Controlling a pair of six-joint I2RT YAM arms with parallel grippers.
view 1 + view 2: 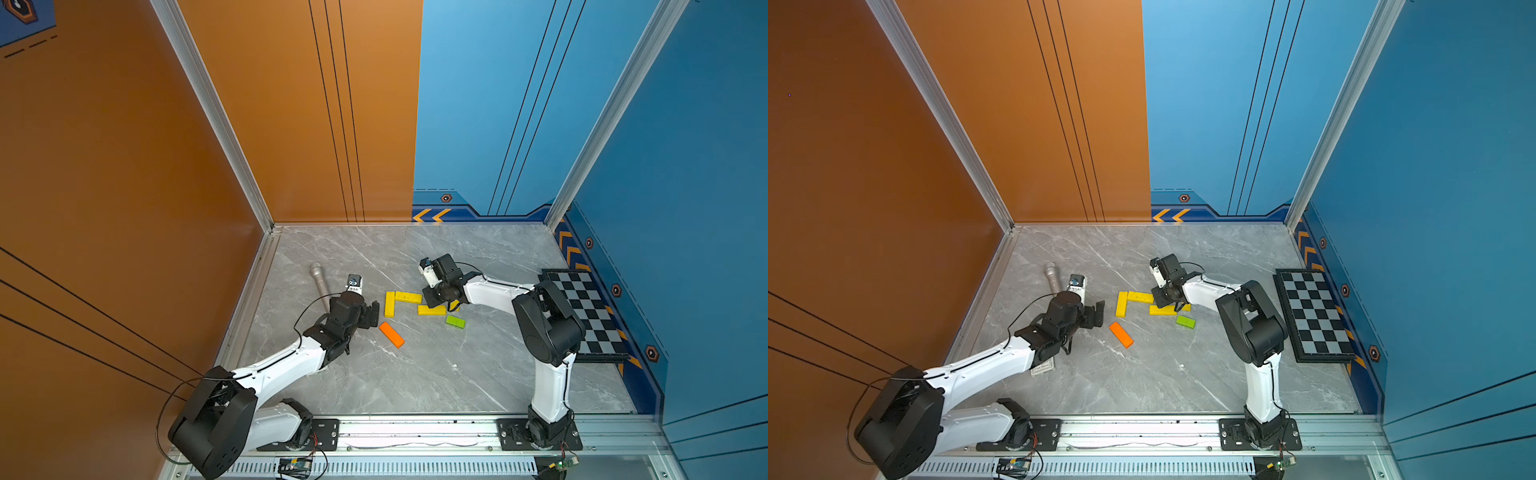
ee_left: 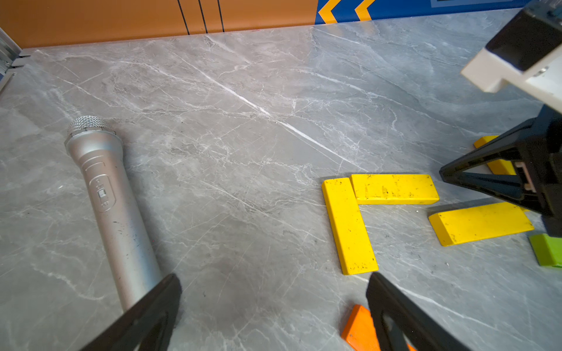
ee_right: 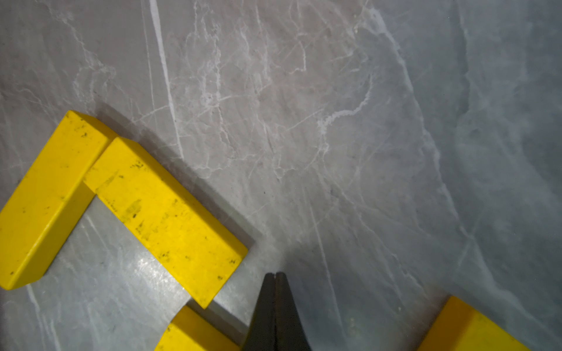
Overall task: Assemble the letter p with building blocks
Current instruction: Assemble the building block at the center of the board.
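Right gripper (image 3: 275, 277), jaws pinched together empty, sits low between the yellow L-corner (image 3: 152, 206) and a loose yellow bar (image 3: 471, 328), likely as a pusher to close the loop; left gripper (image 2: 273, 278) gapes wide beside the orange bar (image 1: 391, 334), green bar (image 1: 455, 321) lying apart.

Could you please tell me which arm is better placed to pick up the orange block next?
Left, I'd say. The left end effector is open, with the orange block lying right beside it; the right end effector is shut, farther off among the yellow blocks.
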